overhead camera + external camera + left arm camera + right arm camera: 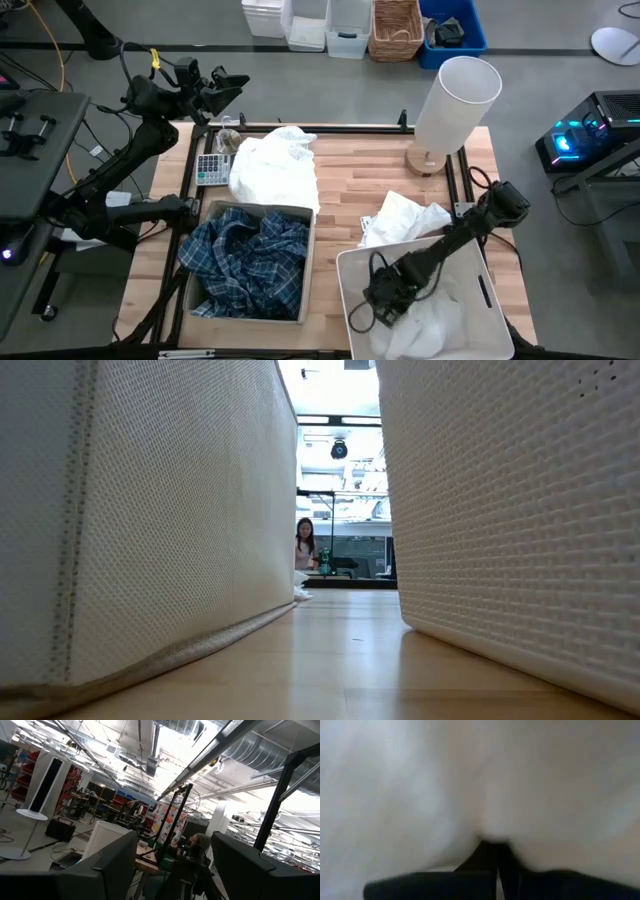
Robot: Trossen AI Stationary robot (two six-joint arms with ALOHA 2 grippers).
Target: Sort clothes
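White fabric fills the right wrist view, where the right gripper (495, 865) is seen pressed into a white garment (470, 785) with its dark fingers drawn narrow together, the cloth pinched between them. From above, the right gripper (385, 292) is shown reaching down into the white plastic bin (345, 265) at the near right corner of the wooden counter (370, 170), and more white cloth (435, 320) is seen lying inside that bin. A second white garment (405, 218) is lying on the counter just behind the bin's far rim. A larger heap of white clothes (272, 170) is piled farther back, just beside a calculator (211, 168). The blue-and-white plaid shirt (250, 260) is bundled in a beige fabric box (309, 262) at the near left. A white cylindrical lampshade (455, 105) is stood on a round wooden base at the far right edge. The left gripper (222, 92) is held raised beyond the counter's far left corner, its fingers spread wide and nothing between them. In the low view, only the woven walls of the two containers are shown, with a person (303, 545) seated in the room beyond.
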